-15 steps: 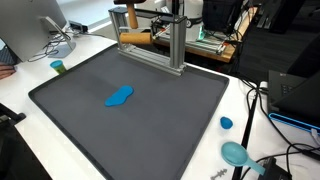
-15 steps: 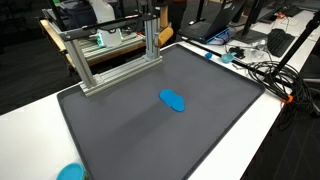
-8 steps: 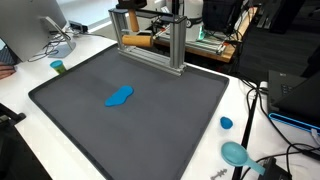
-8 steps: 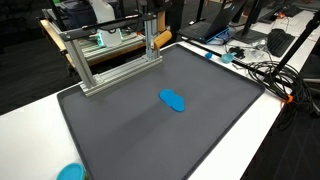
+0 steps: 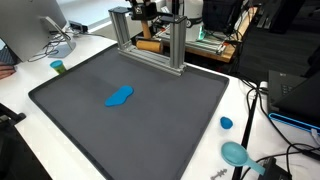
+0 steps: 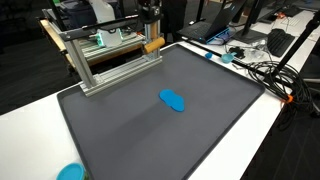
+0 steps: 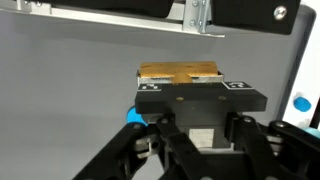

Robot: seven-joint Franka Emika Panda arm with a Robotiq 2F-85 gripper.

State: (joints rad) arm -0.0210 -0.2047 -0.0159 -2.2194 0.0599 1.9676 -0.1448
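The mat (image 5: 160, 130) is a plain dark grey, edged in black, on a white table (image 5: 45, 135). At its middle lies a bright blue piece (image 5: 119, 96) (the same blue in both exterior views). The frame (image 5: 178, 50) at the far edge is bare silver. The wooden block (image 7: 180, 73) is tan with a honey-orange tone, and the gripper (image 7: 190, 92) is black with small white marks. Near right, a small cap (image 5: 226, 123) is deep blue and a scoop (image 5: 236, 153) is paler turquoise.
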